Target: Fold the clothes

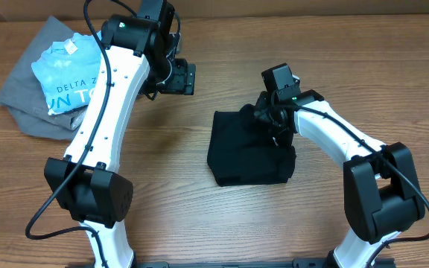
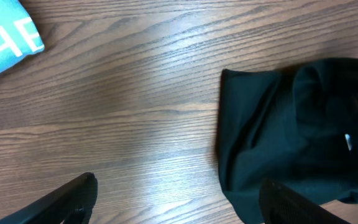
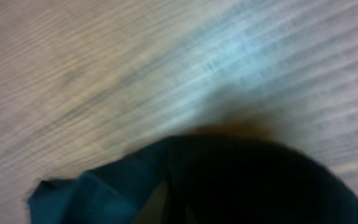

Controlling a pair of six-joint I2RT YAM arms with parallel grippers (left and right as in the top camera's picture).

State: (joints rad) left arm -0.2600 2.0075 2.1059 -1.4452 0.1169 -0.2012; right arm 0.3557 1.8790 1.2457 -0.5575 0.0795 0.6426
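the black t-shirt (image 1: 248, 152) lies folded into a rough square bundle on the wooden counter (image 1: 199, 216), a little right of centre. its left and bottom edges are fairly straight, and its top right corner is rumpled and pushed up.

the right gripper (image 1: 272, 123) sits at that rumpled corner. its fingers are pressed together and sunk into the bunched black fabric, pinching a fold of the shirt. in the right wrist view, which is blurred, dark cloth (image 3: 241, 180) fills the lower part of the picture with bare wood grain above it. the fingers themselves cannot be made out there.

the left gripper (image 1: 179, 77) is over bare counter to the upper left of the bundle, well apart from it. its fingers (image 2: 73, 196) are spread wide with nothing between them. its wrist view shows the shirt's left edge (image 2: 247, 143) and a raised hump of fabric further right.

a light blue t-shirt with white lettering (image 1: 65, 78) lies on top of a grey garment (image 1: 21, 97) at the far left of the counter, away from both grippers.
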